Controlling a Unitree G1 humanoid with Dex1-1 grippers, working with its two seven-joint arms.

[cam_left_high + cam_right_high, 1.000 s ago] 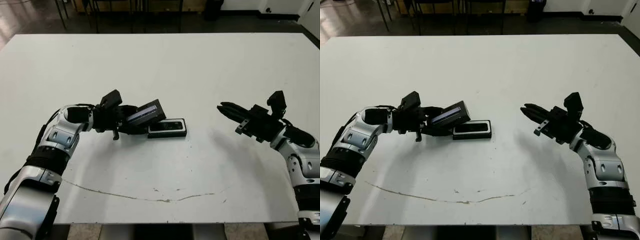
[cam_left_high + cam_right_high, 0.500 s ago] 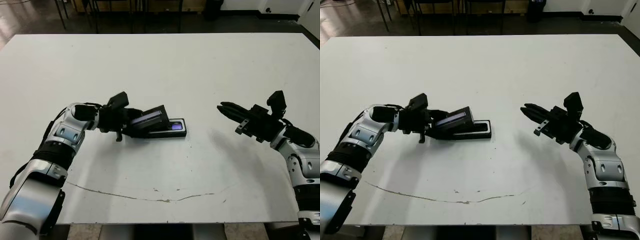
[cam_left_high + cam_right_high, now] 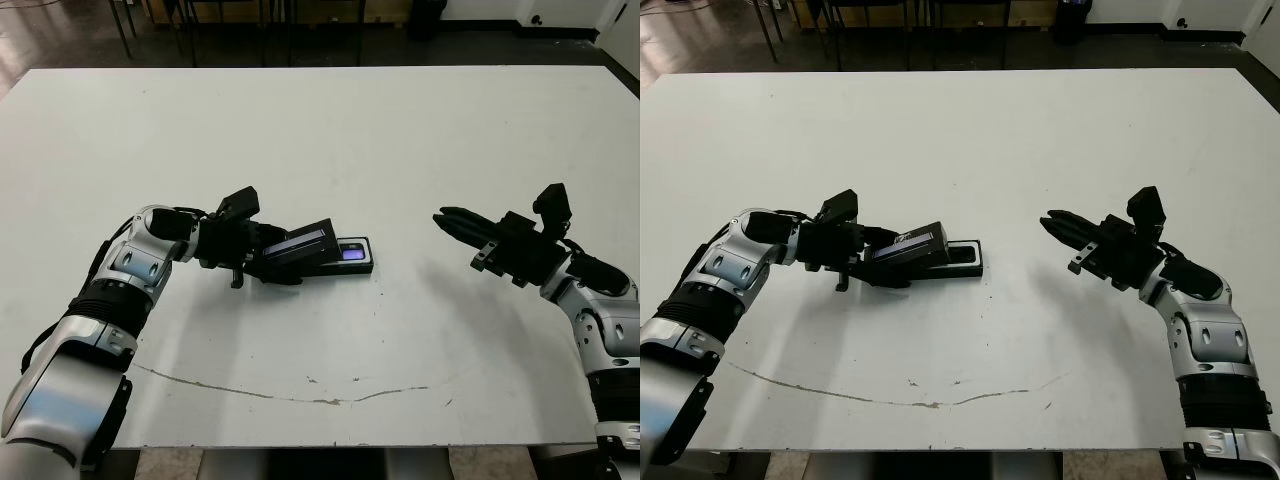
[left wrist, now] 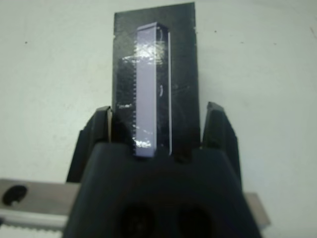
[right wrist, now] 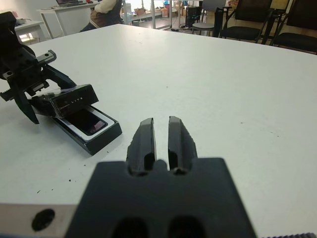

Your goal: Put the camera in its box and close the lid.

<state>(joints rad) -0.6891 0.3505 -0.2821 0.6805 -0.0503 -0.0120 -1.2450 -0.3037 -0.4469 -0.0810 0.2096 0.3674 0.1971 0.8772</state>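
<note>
Left pincer [image 3: 262, 252] open around lid [image 3: 300, 246] tilted over box [image 3: 352, 266]

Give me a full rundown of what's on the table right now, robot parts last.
lid: one, black with pale grey stripe, resting tilted over the box's left end.
box: one, black with white lining, mid-table, partly covered by the lid.
camera: one, dark with glossy bluish face, lying inside the box.
table: one, white, with a thin dark scuff line near the front edge.
left gripper: one, black, open around the lid.
right gripper: one, black, fingers together, holding nothing, right of the box.
</note>
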